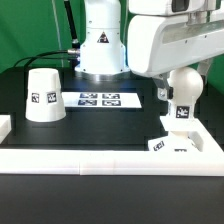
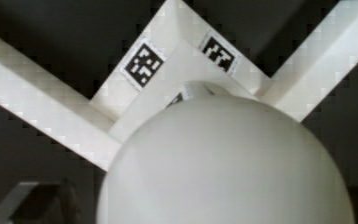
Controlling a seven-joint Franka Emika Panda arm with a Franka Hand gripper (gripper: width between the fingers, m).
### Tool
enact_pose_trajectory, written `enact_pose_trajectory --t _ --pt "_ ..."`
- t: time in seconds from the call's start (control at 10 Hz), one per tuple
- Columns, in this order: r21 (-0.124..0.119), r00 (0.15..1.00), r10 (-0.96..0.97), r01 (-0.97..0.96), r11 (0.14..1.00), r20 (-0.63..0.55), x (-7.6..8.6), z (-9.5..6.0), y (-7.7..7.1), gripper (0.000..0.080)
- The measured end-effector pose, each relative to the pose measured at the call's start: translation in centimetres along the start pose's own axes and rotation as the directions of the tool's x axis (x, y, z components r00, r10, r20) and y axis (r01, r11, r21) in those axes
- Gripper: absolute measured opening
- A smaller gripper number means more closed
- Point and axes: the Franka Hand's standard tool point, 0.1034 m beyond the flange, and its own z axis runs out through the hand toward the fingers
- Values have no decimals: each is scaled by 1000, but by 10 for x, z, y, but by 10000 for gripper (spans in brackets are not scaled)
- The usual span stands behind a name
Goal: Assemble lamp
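The fingers can be made out in the wrist view, and they are wide open. The bulb is seen upright on the base, near the table's front right corner in the exterior view, against the white rail along the front edge. In the wrist view the bulb fills the foreground above the tagged base. The shade stands well apart toward the table's left edge, beside the marker board.
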Motion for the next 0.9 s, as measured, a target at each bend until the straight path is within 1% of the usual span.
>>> enact_pose_trajectory --t 0.1,0.3,0.4,0.5,0.8,0.9 --pt "-6 999 -51 51 999 6 -1 0 0 698" --pt "-7 998 -69 69 998 9 -2 1 1 698" --pt "-7 998 -68 68 998 9 -2 1 1 590" --pt "-7 998 -64 64 998 9 -2 1 1 576" --pt "-5 1000 -26 26 1000 7 -3 1 2 576" --pt "-5 997 76 -76 997 6 -2 1 2 576"
